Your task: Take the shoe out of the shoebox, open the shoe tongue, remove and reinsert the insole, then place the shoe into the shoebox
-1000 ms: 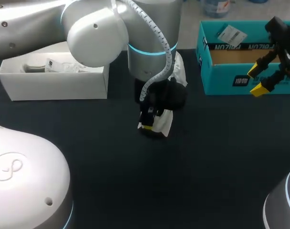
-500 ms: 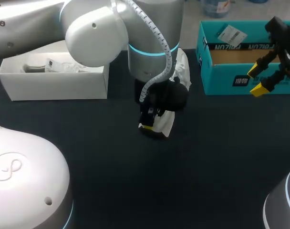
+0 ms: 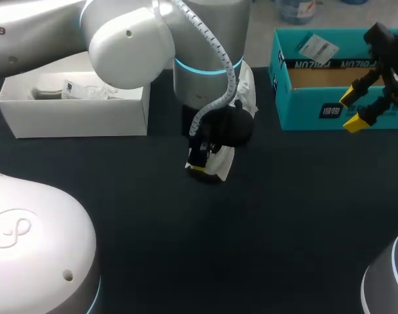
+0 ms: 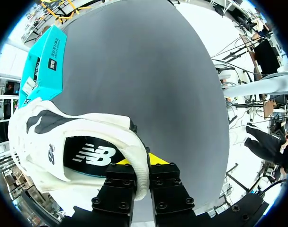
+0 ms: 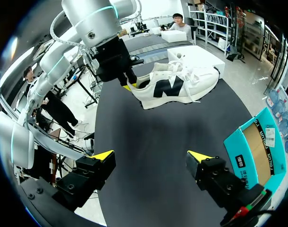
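While right jaws hang open, left jaws gripping the shoe (image 3: pixel 222 163) have shifted it slightly left.

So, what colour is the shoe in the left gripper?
White, with a black logo on its side; the shoe shows best in the right wrist view.

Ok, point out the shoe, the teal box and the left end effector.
shoe (image 5: pixel 184 90), right wrist view, white side panel.
teal box (image 3: pixel 304 108), head view, front wall.
left end effector (image 4: pixel 140 162), left wrist view, between its yellow tips, clamping the shoe's heel.
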Available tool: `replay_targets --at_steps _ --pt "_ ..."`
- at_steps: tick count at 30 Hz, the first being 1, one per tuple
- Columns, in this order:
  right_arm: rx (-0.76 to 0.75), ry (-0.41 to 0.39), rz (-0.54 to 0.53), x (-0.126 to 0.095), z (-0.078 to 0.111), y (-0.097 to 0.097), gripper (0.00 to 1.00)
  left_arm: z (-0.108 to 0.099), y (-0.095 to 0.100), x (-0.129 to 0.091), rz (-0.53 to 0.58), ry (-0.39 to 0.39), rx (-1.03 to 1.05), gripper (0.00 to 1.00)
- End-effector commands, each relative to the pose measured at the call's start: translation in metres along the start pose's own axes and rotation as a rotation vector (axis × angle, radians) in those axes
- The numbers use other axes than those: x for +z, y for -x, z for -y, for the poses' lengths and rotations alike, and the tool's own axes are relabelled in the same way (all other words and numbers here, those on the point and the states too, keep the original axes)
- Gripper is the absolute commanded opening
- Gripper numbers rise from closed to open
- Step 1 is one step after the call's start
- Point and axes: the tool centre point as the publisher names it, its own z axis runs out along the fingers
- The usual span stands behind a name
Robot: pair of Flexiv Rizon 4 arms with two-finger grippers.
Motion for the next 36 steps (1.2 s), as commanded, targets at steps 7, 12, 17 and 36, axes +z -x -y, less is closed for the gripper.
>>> replay_targets --at_steps 7,12,17,36 --pt "0.0 -0.003 -0.001 0.001 -0.001 0.001 1.0 -0.063 0.032 -0.011 -0.009 -0.012 0.04 0.0" --pt "0.0 -0.003 -0.001 0.001 -0.001 0.001 1.0 -0.102 0.055 -0.009 -0.038 -0.011 0.005 0.0" --pt "0.0 -0.003 -0.001 0.001 -0.001 0.001 1.0 -0.146 0.087 -0.015 -0.06 -0.01 -0.037 0.0" --pt "0.0 -0.003 -0.001 0.001 -0.001 0.001 1.0 -0.265 0.187 -0.015 -0.191 0.024 -0.175 0.0"
